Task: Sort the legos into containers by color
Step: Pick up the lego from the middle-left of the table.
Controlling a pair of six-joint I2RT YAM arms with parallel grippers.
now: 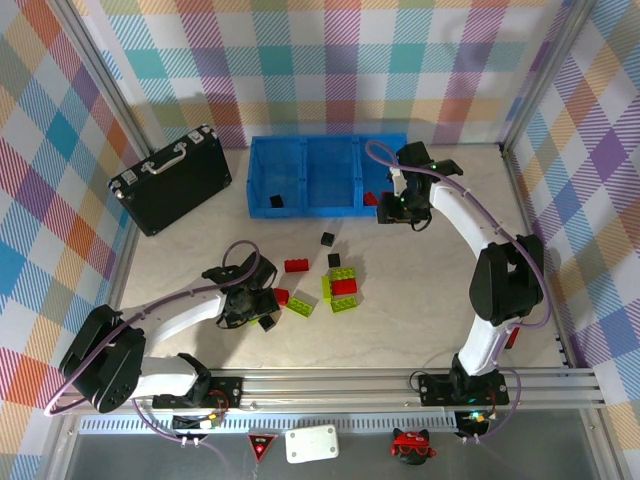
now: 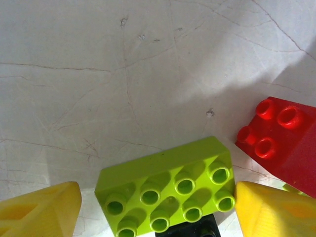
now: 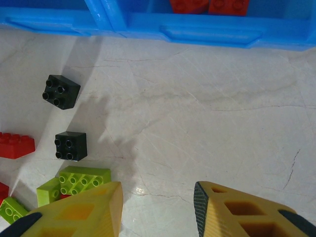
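Observation:
Loose legos lie mid-table: a red one (image 1: 296, 265), two black cubes (image 1: 327, 239) (image 1: 334, 260) and a lime-and-red cluster (image 1: 340, 288). My left gripper (image 1: 262, 305) (image 2: 158, 197) hangs low and open over a lime studded brick (image 2: 168, 190) lying flat between its yellow fingers (image 2: 39, 212). Its right finger is near the brick's end, and a gap shows on the left. A red brick (image 2: 281, 143) lies just right of it and a black one (image 2: 190, 231) at its near edge. My right gripper (image 1: 392, 208) (image 3: 158, 207) stands open and empty before the blue containers (image 1: 305, 150) (image 3: 212, 34). The left container holds a black brick (image 1: 276, 201), the right one red bricks (image 3: 207, 6).
A black hard case with a silver handle (image 1: 172, 178) lies at the back left, beside the tray. Checkered walls close in the table on three sides. An aluminium rail (image 1: 350, 380) runs along the near edge by the arm bases.

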